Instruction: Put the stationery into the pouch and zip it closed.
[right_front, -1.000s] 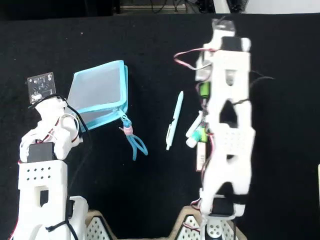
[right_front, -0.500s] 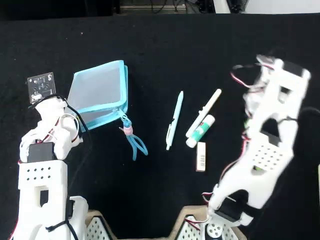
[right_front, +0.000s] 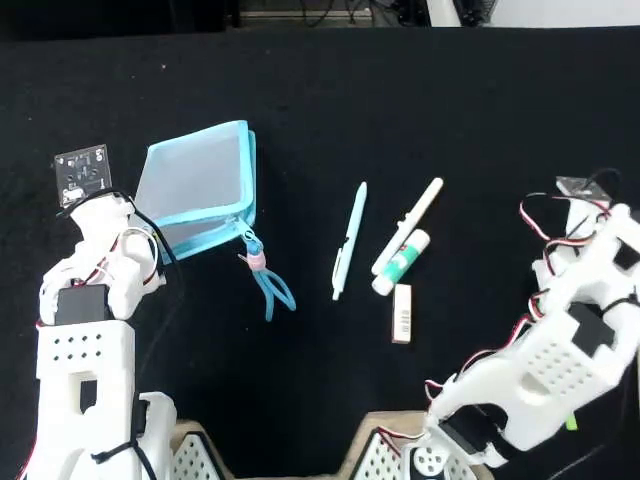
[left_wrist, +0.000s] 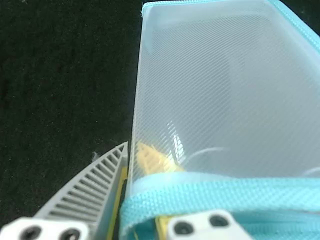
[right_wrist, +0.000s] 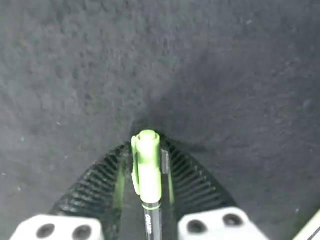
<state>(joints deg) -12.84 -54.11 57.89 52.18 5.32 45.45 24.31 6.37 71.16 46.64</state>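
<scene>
The left gripper (left_wrist: 137, 157) is clenching the near-left edge of the pouch (right_front: 200, 185) on the left of the table (right_front: 300, 100), while the right gripper (right_wrist: 146, 150), at the near right, is grasping a green-capped pen (right_wrist: 147, 172), and a blue pen (right_front: 349, 240), white pen (right_front: 410, 222), glue stick (right_front: 400, 262) and eraser (right_front: 401, 313) are lying between them.

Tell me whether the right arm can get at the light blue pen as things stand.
Probably not yet: the right arm has its jaws shut on a green-capped pen. Otherwise the way looks free from above, though a white pen and glue stick lie beside the light blue pen.
</scene>
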